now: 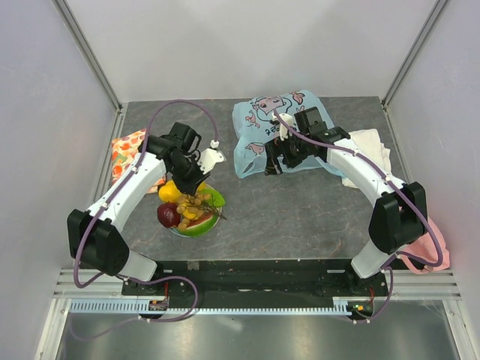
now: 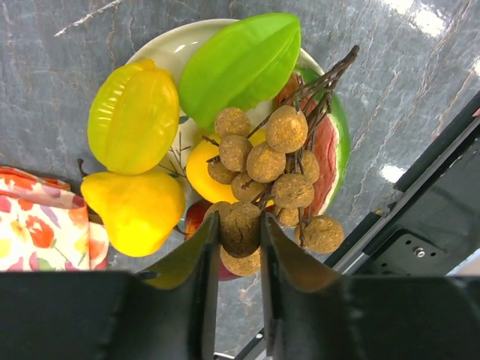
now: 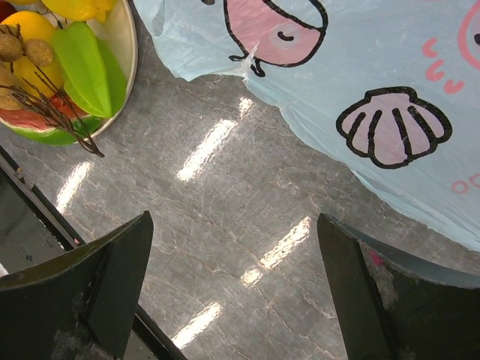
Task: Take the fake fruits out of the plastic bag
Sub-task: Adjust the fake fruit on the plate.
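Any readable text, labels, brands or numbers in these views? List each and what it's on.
None legible.
plastic bag, top view: dark lettering near its left edge, too small to read.
Same bag, right wrist view: pink marks at the frame's right edge, cut off, unreadable. The rest is cartoon print with no words.

Fake fruits [image 1: 189, 206] heaped; plastic bag [image 1: 259, 131] nearby, seemingly flat.

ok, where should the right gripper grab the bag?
Probably the puckered edge of the plastic bag facing the plate, coming in low from the table side; elsewhere it's broad smooth film, nothing for the open right gripper to pinch.
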You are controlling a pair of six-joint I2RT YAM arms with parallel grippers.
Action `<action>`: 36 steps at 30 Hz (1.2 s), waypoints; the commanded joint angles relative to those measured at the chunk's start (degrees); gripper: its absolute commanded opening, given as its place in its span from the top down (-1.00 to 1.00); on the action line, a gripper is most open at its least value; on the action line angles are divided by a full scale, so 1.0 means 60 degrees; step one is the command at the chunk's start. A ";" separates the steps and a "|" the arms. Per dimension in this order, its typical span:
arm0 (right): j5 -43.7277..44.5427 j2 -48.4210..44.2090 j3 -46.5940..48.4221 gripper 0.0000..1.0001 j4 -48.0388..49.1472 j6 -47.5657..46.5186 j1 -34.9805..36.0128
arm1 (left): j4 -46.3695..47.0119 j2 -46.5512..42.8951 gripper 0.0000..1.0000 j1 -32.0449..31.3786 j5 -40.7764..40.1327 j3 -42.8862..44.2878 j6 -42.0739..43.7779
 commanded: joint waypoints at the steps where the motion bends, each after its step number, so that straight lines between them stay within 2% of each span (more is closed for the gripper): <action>1: -0.0328 -0.0066 0.0112 -0.96 0.0269 0.0196 -0.0054 | -0.0362 -0.0217 0.72 -0.0014 0.0450 0.0882 0.0002; 4: -0.0401 0.0051 0.0142 -0.96 0.0298 0.0255 -0.0040 | -0.0656 -0.0422 0.97 0.0000 0.1006 0.1279 -0.0115; 8: -0.0533 0.0228 0.0200 -0.96 0.0298 0.0313 -0.0025 | -0.1022 -0.0569 0.97 0.0088 0.1433 0.1588 -0.0188; 23: -0.0636 0.0711 0.0508 -0.96 0.0342 0.0416 -0.0025 | -0.0628 -0.0336 0.97 0.1084 0.0745 0.1501 -0.0672; 25: -0.0621 0.0726 0.0493 -0.97 0.0342 0.0416 -0.0040 | -0.0525 -0.0174 0.82 0.1084 0.0643 0.1500 -0.0759; 29: -0.0534 0.0639 0.0508 -0.96 0.0342 0.0416 -0.0069 | -0.0481 0.0177 0.16 0.1084 0.0278 0.1719 -0.0906; 31: -0.0446 0.0580 0.0508 -0.96 0.0342 0.0387 -0.0113 | -0.0480 0.0339 0.00 0.1084 0.0101 0.1763 -0.1008; 32: -0.0402 0.0522 0.0508 -0.96 0.0342 0.0387 -0.0128 | -0.0437 0.0339 -0.17 0.1084 0.0100 0.1807 -0.1038; 34: -0.0241 0.0448 0.0537 -0.96 0.0328 0.0299 -0.0171 | -0.0378 0.0325 -0.29 0.1084 0.0042 0.1880 -0.1154; 35: -0.0197 0.0404 0.0552 -0.96 0.0342 0.0270 -0.0186 | -0.0305 0.0310 -0.49 0.1084 -0.0016 0.1939 -0.1199; 36: -0.0138 0.0389 0.0596 -0.96 0.0342 0.0269 -0.0157 | -0.0218 0.0295 -0.57 0.1084 -0.0176 0.1983 -0.1228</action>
